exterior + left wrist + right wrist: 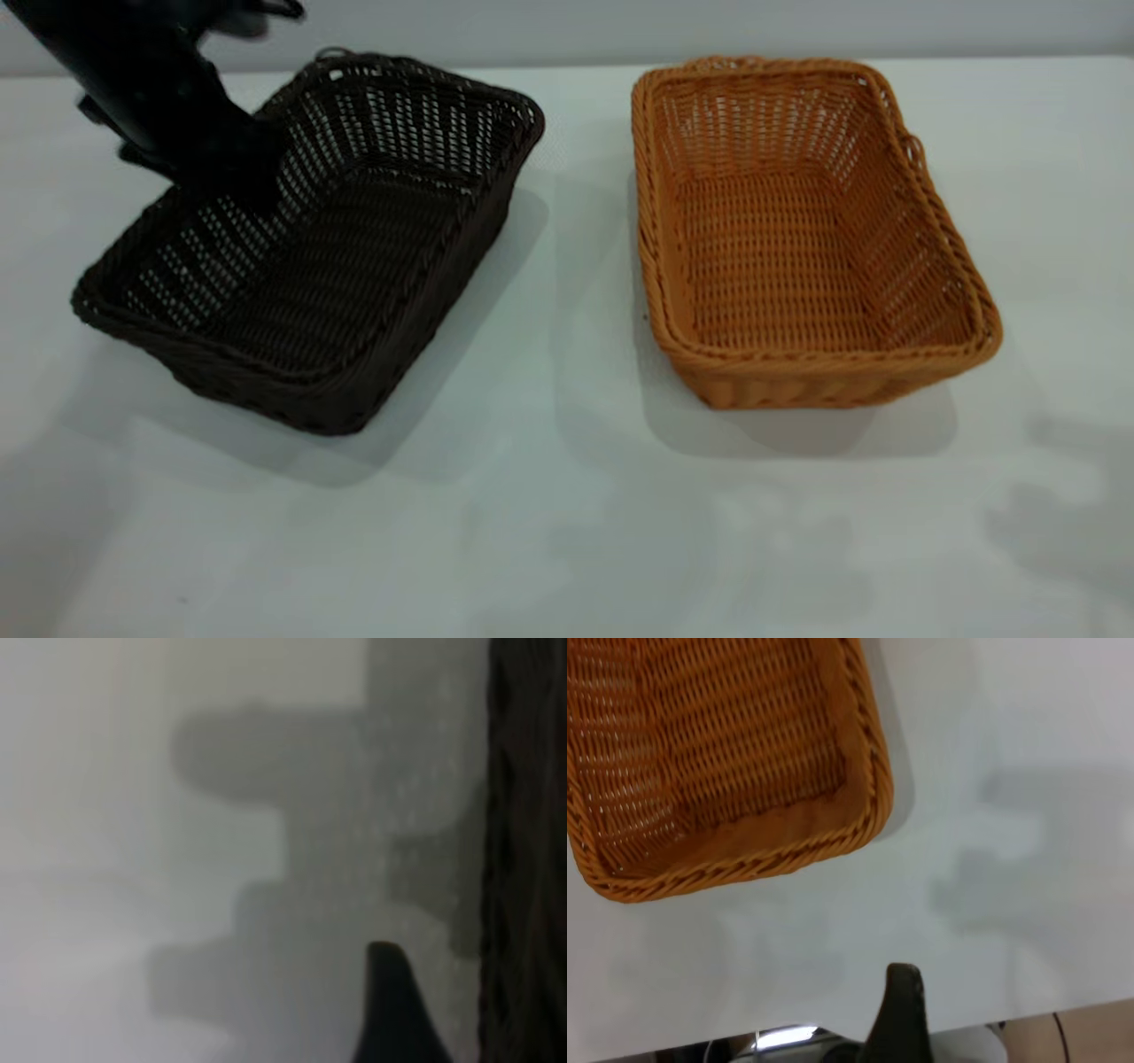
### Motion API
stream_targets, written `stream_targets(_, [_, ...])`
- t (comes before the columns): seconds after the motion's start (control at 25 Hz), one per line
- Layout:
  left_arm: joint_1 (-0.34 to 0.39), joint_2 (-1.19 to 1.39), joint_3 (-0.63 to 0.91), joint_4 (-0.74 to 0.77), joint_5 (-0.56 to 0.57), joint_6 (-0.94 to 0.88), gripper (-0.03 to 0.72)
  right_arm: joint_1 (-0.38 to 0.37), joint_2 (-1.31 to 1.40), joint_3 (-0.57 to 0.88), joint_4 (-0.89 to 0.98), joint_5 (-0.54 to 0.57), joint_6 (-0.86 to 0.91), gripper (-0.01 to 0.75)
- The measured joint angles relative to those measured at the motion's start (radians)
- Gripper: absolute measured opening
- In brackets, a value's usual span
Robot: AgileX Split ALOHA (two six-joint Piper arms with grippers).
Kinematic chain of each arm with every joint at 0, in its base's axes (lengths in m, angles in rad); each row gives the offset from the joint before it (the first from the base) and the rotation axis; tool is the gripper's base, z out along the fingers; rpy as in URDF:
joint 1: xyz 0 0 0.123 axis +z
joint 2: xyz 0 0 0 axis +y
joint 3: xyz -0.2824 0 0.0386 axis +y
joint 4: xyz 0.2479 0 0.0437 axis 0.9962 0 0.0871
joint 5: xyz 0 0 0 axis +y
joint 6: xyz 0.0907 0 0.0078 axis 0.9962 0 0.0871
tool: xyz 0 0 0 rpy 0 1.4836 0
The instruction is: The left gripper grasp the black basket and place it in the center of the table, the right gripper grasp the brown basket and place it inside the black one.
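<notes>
The blurred black left gripper (221,173) met the tilted dark woven wicker basket's (354,266) rim; whether its jaws pinched it could not be told. The orange-brown wicker basket (797,257) sat apart on the white counter (567,532).

Plain pale grey wall (709,27) across the top of the exterior view, meeting the white-grey surface along a straight horizontal line. Soft, blurred shadows (1054,523) pooled at lower right and lower left. Even, diffuse light, no hard glare. In the right wrist view, strip of tan floor (1099,1032) at lower right.
</notes>
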Motion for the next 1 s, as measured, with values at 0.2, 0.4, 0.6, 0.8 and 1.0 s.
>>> stream_targets(0.2, [-0.008,0.024,-0.014,-0.007,-0.018,0.007,0.15,0.0,0.07,-0.002,0.093,-0.032,-0.025,0.573])
stream_targets(0.4, [-0.009,0.024,-0.017,-0.017,-0.062,0.047,0.088,0.0,0.147,-0.005,0.281,-0.056,-0.127,0.559])
stream_targets(0.6, [-0.009,0.006,-0.018,-0.02,-0.065,0.063,0.087,0.0,0.257,-0.006,0.526,-0.07,-0.273,0.546])
stream_targets(0.8, [-0.008,-0.028,-0.018,-0.015,-0.09,0.117,0.087,0.001,0.396,-0.008,0.772,-0.112,-0.406,0.545])
stream_targets(1.0, [-0.008,-0.041,-0.039,-0.01,-0.109,0.159,0.086,0.061,0.567,-0.012,1.001,-0.148,-0.506,0.544])
